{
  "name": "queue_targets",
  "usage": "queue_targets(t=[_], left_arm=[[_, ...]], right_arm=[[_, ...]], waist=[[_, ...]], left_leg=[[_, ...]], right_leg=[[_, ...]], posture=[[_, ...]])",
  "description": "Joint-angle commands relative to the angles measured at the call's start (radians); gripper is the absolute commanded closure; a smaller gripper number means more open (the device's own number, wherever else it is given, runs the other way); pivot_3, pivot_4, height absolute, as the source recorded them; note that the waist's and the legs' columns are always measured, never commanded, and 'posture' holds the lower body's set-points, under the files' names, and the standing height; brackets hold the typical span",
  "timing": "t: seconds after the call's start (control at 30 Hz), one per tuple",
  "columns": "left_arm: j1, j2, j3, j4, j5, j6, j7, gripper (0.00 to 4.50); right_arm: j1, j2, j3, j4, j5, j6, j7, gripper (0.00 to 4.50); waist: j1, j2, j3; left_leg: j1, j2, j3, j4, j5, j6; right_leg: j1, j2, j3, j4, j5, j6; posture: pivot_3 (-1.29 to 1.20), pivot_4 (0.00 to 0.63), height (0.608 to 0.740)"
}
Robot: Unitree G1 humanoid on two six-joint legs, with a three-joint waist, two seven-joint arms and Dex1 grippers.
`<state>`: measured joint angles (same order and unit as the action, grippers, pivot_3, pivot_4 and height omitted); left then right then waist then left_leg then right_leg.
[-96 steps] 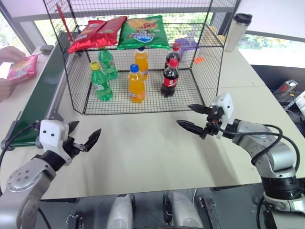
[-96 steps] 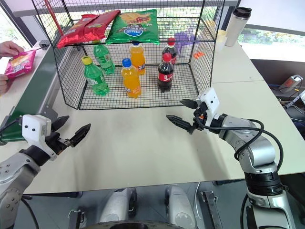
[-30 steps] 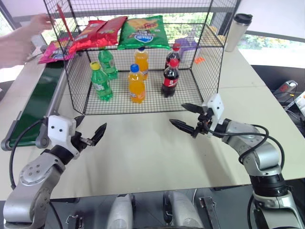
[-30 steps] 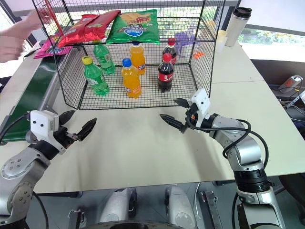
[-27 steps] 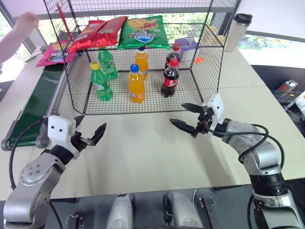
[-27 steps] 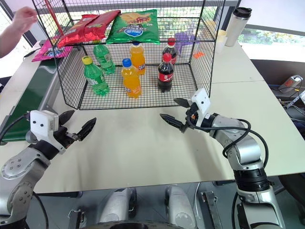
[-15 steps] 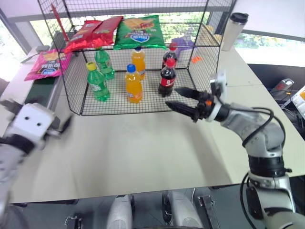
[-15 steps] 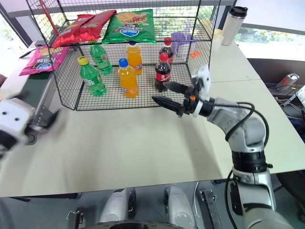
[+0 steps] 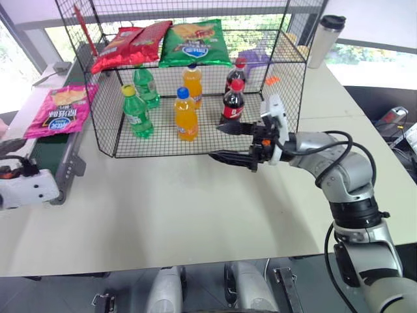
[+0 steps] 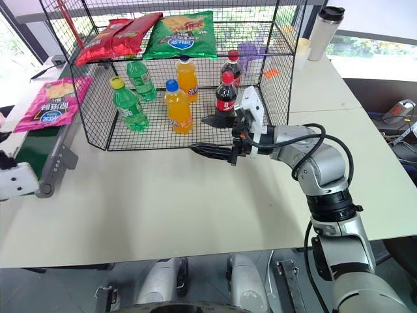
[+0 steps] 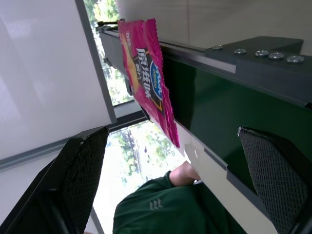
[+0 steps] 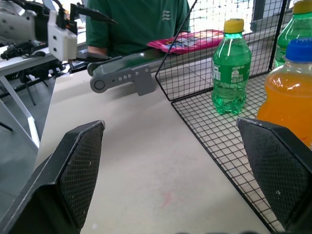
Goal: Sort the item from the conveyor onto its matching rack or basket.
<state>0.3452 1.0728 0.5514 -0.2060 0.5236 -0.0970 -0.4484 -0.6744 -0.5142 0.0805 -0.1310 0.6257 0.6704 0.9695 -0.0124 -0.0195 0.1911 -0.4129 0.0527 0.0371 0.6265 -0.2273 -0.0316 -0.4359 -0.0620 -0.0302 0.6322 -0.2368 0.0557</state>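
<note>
The wire rack point(image 9: 195, 72) holds soda bottles point(image 9: 186, 114) below and red and green crisp bags point(image 9: 193, 43) above. The pink crisp bag point(image 9: 60, 109) lies flat on the conveyor point(image 9: 49, 140) beside the rack, long axis along the belt. Right tool point(image 9: 225, 142) and left tool point(image 11: 170, 195) both spread, empty.

Head stereo downward; two wrist cameras.

Robot test lab: conveyor point(image 9: 49, 147), stocked rack point(image 9: 195, 78), table point(image 9: 195, 208).
</note>
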Motion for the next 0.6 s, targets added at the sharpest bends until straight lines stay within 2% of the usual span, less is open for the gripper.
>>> queue_targets(t=[0.03,0.6], left_arm=[[-0.04,-0.024,-0.05,0.042,0.04,0.034,0.029,0.06],[-0.162,-0.039,-0.159,0.118,0.128,0.099,0.11,0.06]], right_arm=[[0.003,-0.003,-0.026,-0.045,0.008,0.001,-0.013,0.0],[0.033,-0.002,-0.054,-0.076,0.013,0.008,-0.084,0.0]], waist=[[0.0,0.0,0.0],[0.001,0.0,0.0]], left_leg=[[0.0,0.0,0.0,0.0,0.0,0.0],[0.001,0.0,0.0,0.001,0.0,0.0]], right_leg=[[0.0,0.0,0.0,0.0,0.0,0.0],[0.0,0.0,0.0,0.002,0.002,0.003]], posture=[[0.0,0.15,0.74],[0.0,0.15,0.74]])
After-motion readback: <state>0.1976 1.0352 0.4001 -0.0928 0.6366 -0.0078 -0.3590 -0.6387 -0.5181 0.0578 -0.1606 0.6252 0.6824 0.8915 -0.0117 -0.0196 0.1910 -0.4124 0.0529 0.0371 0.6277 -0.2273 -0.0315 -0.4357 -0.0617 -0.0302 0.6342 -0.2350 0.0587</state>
